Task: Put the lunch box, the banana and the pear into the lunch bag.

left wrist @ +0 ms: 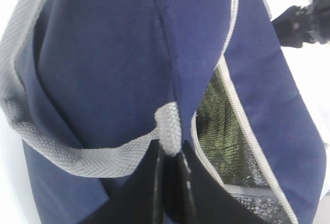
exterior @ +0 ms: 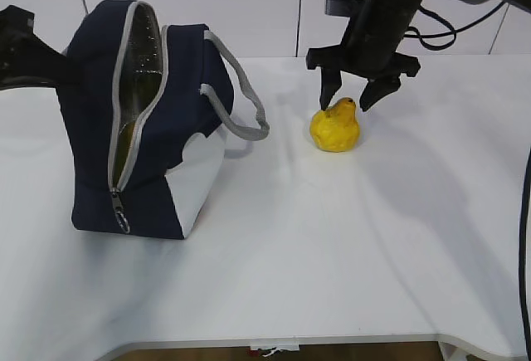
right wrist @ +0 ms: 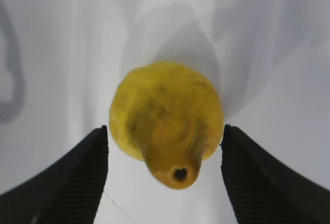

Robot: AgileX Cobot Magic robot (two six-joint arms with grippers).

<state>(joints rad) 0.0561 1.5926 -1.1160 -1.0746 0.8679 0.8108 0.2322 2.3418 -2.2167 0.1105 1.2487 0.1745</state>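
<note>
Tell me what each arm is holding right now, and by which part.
The left gripper is shut on the lunch bag, pinching its grey handle where it joins the top. The right gripper holds nothing: its jaws stand open around the pear.

I saw bright, even light from above; soft shadows spread over the white table [exterior: 332,236]. The pear [right wrist: 167,121] looked slightly soft up close, and the lunch bag [left wrist: 118,64] fabric sharp.

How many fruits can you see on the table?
1. The pear stands on the white table, right of the lunch bag, under the right gripper's open jaws. No banana shows; it may be hidden inside the bag.
</note>
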